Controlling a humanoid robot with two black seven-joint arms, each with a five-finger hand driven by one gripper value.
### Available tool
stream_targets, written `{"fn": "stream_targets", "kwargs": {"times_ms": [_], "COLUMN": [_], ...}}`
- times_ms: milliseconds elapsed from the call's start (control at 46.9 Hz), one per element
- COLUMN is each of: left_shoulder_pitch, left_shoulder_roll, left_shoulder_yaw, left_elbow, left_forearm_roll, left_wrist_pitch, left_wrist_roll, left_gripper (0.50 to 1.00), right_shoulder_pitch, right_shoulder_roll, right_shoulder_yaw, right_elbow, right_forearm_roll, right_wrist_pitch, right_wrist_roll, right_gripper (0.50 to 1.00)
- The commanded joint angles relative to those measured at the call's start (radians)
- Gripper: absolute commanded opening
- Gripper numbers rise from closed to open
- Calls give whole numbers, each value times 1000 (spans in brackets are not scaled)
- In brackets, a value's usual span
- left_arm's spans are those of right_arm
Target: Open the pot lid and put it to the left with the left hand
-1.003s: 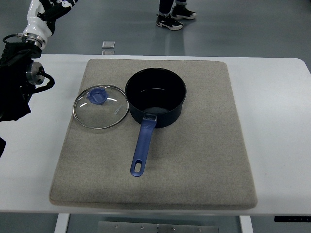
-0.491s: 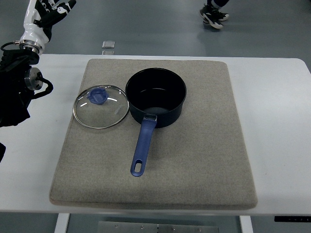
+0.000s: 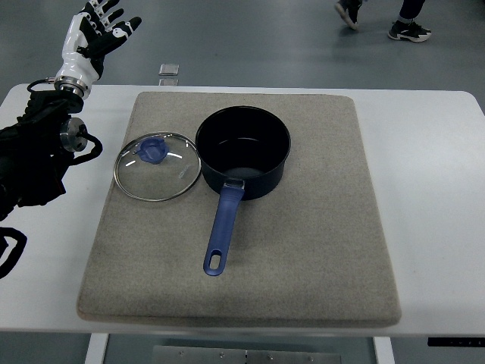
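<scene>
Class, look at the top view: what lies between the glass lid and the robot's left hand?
Nothing lies between the glass lid and the left hand: only bare grey mat and white table.

— What do you have under the work, apart from the task items?

— You see a grey felt mat [image 3: 303, 250] lying flat on a white table [image 3: 432, 189], its corners rounded, with bare table showing on both sides of it.

— Anything off the table?

— You can make out a small grey square plate [image 3: 169, 70] on the floor just beyond the far edge, and a person's dark shoes [image 3: 409, 30] at the top right.
</scene>
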Motion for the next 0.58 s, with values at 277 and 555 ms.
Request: {"fn": "stream_targets", "kwargs": {"times_ms": [277, 555], "left_shoulder_pitch": [-4, -9], "left_shoulder_roll": [-1, -2], "left_shoulder_yaw": [1, -9], "left_elbow": [-3, -9], "left_forearm_roll": [4, 3], "left_wrist_pitch": [34, 36], "left_wrist_roll": [0, 0], "left_gripper": [885, 885], "right_shoulder_pitch": [0, 0], "right_shoulder_roll": [0, 0], "right_shoulder_yaw": [0, 5], "right_elbow": [0, 0], "right_forearm_roll": [0, 0], "right_wrist_pitch": [0, 0], "right_wrist_roll": [0, 0], "right_gripper": [915, 917]}}
